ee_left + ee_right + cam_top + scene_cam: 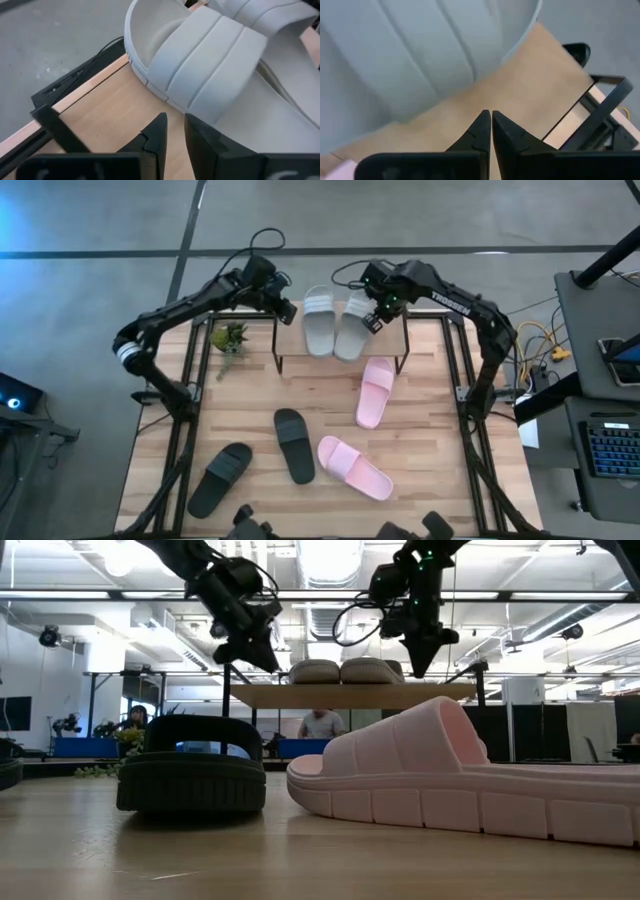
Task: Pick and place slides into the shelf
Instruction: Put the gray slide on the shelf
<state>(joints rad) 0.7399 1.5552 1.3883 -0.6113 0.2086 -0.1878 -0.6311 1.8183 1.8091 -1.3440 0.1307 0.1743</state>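
Two light grey slides [318,325] [352,330] lie side by side, soles down, on the shelf [300,362] at the table's far middle; in the low view they sit on its board [350,696]. My left gripper [289,311] [175,130] hovers just left of the left grey slide [210,55], open by a narrow gap. My right gripper [371,322] [491,125] is shut and hovers over the board beside the right grey slide [410,55]. Two pale pink slides [375,392] [353,467] and two black slides [294,445] [220,478] lie on the table.
A small green plant [230,338] lies on the table left of the shelf. The shelf's thin black legs [227,705] stand on the table. In the low view a black slide [190,765] and a pink slide [460,775] fill the foreground. People sit in the room behind.
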